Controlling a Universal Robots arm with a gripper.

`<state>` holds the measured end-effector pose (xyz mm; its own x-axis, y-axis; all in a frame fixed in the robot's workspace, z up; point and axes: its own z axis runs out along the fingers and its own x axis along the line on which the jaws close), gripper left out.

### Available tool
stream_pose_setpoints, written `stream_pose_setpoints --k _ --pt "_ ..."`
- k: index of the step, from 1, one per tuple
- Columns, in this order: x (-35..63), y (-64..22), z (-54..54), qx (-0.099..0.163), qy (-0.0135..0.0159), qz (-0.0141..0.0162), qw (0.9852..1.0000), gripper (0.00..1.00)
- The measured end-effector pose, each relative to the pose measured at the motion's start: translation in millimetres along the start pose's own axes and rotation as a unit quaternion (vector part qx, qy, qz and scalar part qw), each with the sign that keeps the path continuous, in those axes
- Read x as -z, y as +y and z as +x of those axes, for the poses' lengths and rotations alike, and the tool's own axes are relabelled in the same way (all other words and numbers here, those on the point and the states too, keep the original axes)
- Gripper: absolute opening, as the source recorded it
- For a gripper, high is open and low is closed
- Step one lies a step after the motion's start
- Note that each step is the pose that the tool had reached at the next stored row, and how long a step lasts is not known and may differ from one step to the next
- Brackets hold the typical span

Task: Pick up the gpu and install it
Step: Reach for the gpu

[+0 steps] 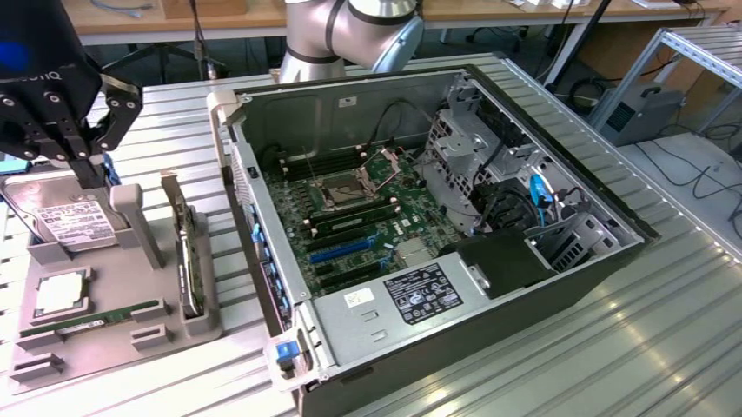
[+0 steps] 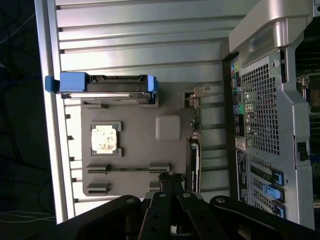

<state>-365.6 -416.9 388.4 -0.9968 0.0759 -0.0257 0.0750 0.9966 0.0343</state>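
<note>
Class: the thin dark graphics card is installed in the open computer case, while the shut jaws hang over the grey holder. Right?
No. The thin dark graphics card stands on edge in the grey plastic holder, outside the open metal computer case, as the exterior view shows.

A slatted silver metal table in a workshop room.
Bright glare lay across the table's slats near the exterior view's lower right. Pale wooden desks ran along the back. At the exterior view's right stood an aluminium frame, with a grey box and loose cables on a grey floor.
</note>
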Motion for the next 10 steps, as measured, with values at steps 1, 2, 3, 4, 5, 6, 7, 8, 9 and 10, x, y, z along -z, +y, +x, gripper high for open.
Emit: stream_pose_setpoints --k 1,2,3,4,5,6,7,8,9,10 --pt "0.0 -1.3 -0.1 0.0 0.0 0.0002 1.0 0.11" --pt "0.0 -2.8 -0.2 0.0 0.0 0.0005 1.0 0.11" --pt "-0.1 -4.2 -0.3 0.0 0.0 0.0006 1.0 0.11" --pt "-0.1 -6.0 -0.4 0.0 -0.0001 0.0009 1.0 0.11" --pt "-0.2 -7.2 -0.5 0.0 -0.0001 0.0011 1.0 0.11" --pt "-0.2 -8.6 -0.6 0.0 -0.0001 0.0013 1.0 0.11" --pt "-0.2 -10.0 -0.7 0.0 -0.0001 0.0015 1.0 0.11" --pt "-0.3 -11.4 -0.8 0.0 -0.0001 0.0017 1.0 0.11" --pt "-0.3 -12.8 -0.9 0.0 -0.0001 0.0019 1.0 0.11" --pt "-0.2 -14.2 -1.1 0.0 -0.0001 0.0021 1.0 0.11"
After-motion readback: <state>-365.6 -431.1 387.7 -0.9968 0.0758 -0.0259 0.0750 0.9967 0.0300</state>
